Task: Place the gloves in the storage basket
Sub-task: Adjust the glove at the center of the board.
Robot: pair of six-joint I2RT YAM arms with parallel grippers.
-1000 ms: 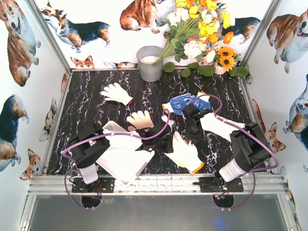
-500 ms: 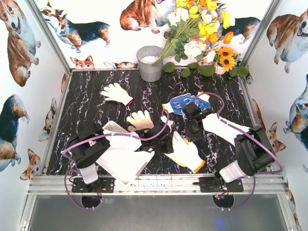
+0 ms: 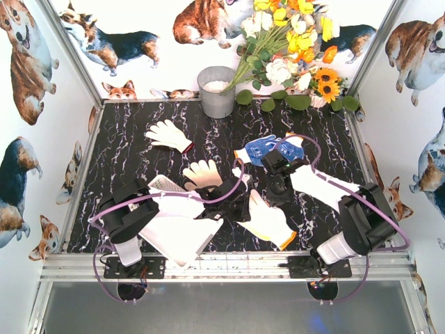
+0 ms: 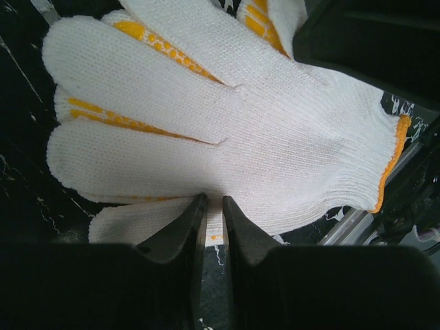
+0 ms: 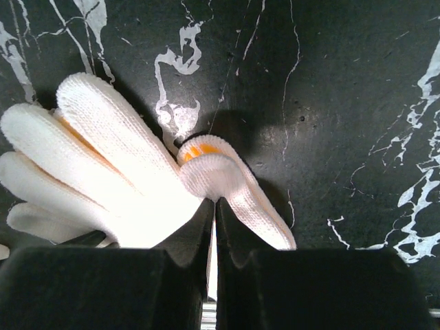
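Counting gloves: at least four on the black table, well apart; one blue dotted, the rest white or cream.
Storage basket: one, near-left, under the left arm.
Left gripper: pinching the white glove at its edge.
Right gripper: pressed together on its folded finger.

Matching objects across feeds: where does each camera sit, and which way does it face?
Top external: above and behind the robot, looking down on the table; left arm and right arm show.
Left wrist: on the left arm, facing the white glove; left hand pinches its edge.
Right wrist: on the right arm, facing down; right hand shut on a glove fold.
Shared: all three show that white glove, apparently.
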